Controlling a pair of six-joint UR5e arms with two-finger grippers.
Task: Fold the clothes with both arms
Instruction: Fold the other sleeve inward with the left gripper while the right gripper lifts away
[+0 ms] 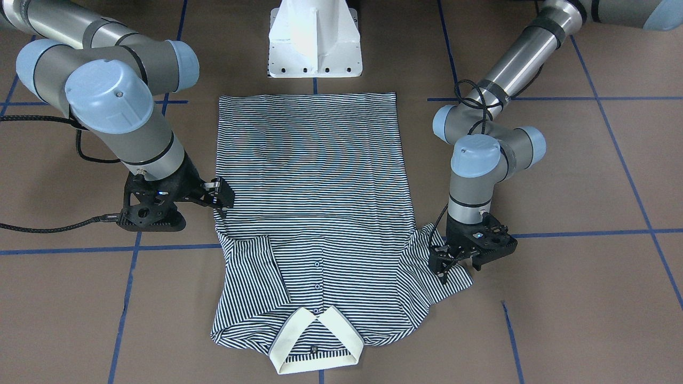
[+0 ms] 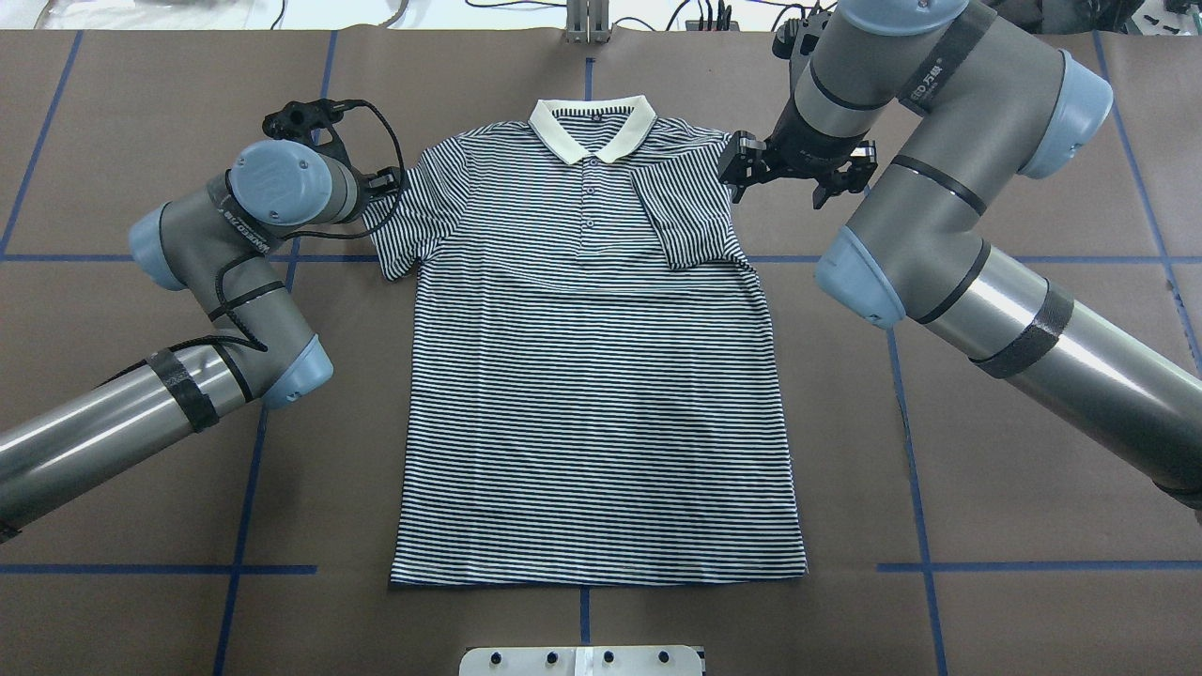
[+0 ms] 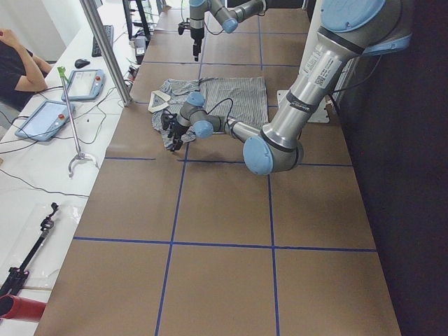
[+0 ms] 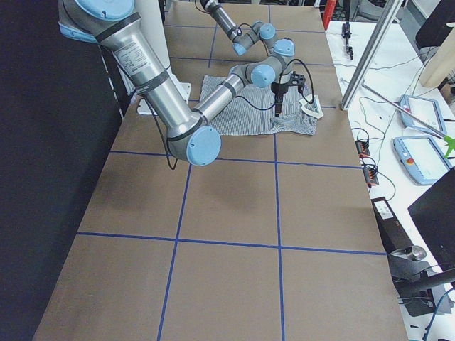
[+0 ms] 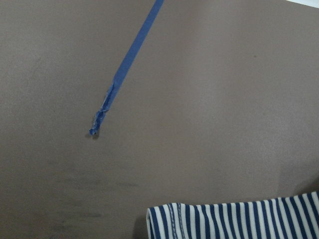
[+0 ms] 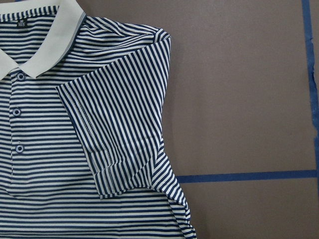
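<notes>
the short-sleeved polo shirt with fine navy-and-white stripes [image 2: 592,394] lies flat and face up in the middle of the brown paper-covered table [image 2: 1033,526]. its hem is toward the robot and its plain cream collar [image 2: 592,122] is on the far side. the sleeve on the robot's right [image 6: 119,124] is already turned in over the chest, with its hem running slantwise near the button placket. the sleeve on the robot's left [image 2: 413,216] is not yet folded and spreads out onto the paper. so the sleeve folds look half done, and the step in hand seems to be the second sleeve. the black two-finger left gripper [image 1: 444,269] is low over that spread sleeve, at or just above the cloth. its wrist view shows only the sleeve's stitched edge [image 5: 239,221] and a blue tape line [image 5: 127,59], so i cannot tell how wide its fingers stand or whether they pinch fabric. the black right gripper [image 1: 223,197] hangs just beside the shirt's side seam, above and beside the folded sleeve. nothing hangs from it, though the fingers' spread cannot be read. the next move likely calls for a firm pinch on the left sleeve's outer edge. the sleeve would then be carried inward across the chest to mirror the other, without dragging the body out of square.
</notes>
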